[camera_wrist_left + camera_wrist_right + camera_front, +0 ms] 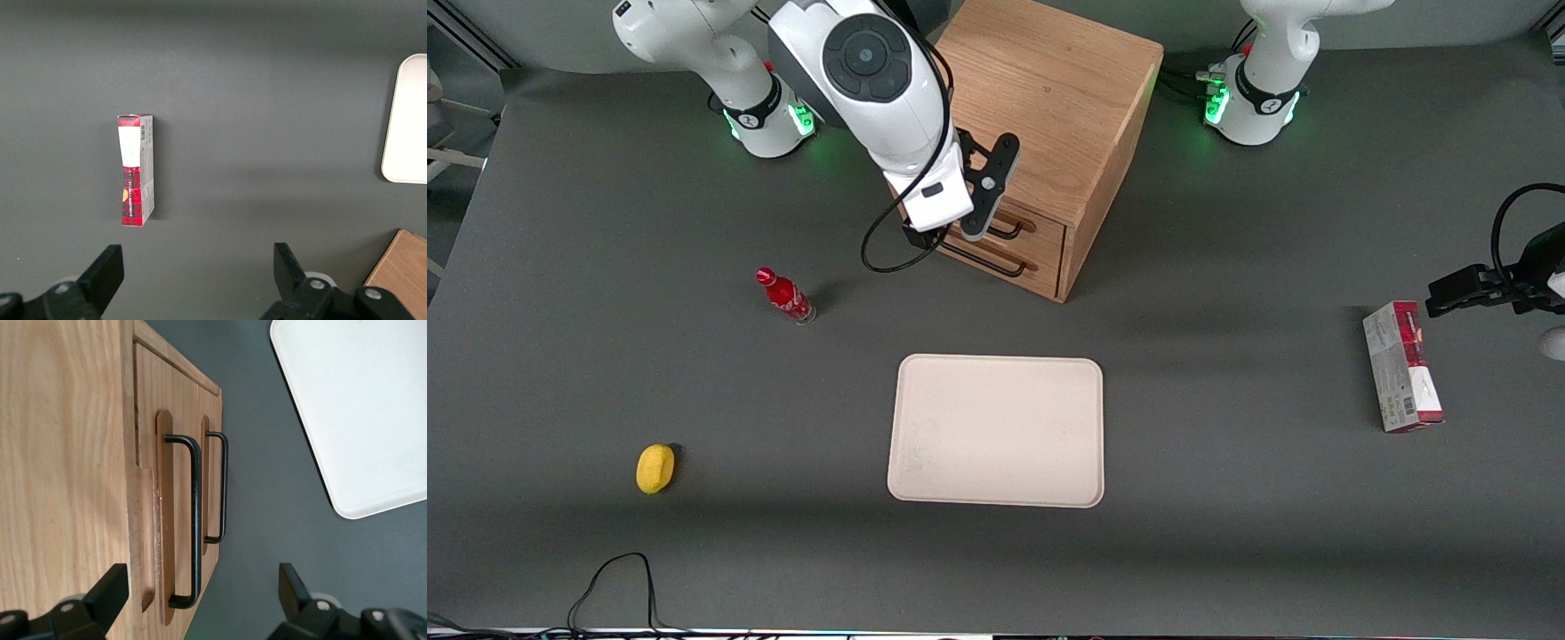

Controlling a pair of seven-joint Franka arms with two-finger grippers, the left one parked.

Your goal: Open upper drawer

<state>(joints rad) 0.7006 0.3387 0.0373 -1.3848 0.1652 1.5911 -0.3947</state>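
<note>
The arm is in the approach step: the drawer is not yet gripped. Its gripper [960, 233] hangs just above and in front of the oak cabinet [1049, 98], right at the upper drawer [1040, 222], which is the top one of the two stacked fronts facing the front camera. In the right wrist view the two black fingers [110, 590] stand wide apart, holding nothing, with the upper drawer's thin black handle [193, 520] lying between them but not touched. The drawer looks shut or nearly so, flush with the lower drawer [212, 473] beneath it.

As I judge it, the next move calls for coming down a little so the fingers straddle the handle bar, closing on it, then pulling straight out toward the front camera. The bar is thin and sits close to the wood, so the fingers need to get around it squarely. The lower drawer's handle [221, 487] runs just beside it and looks the same, so picking the wrong bar is the main risk.

Taking the front view from its left edge across: a yellow lemon [655, 468] lies well toward the working arm's end, close to the camera. A small red bottle [785, 296] stands upright near the cabinet, apart from it. A pale tray [996, 431] lies in front of the drawers, nearer the camera, with a gap between, so the drawer seems to have room to slide. A red and white box [1401, 366] lies toward the parked arm's end. Nothing stands in the pull path.
</note>
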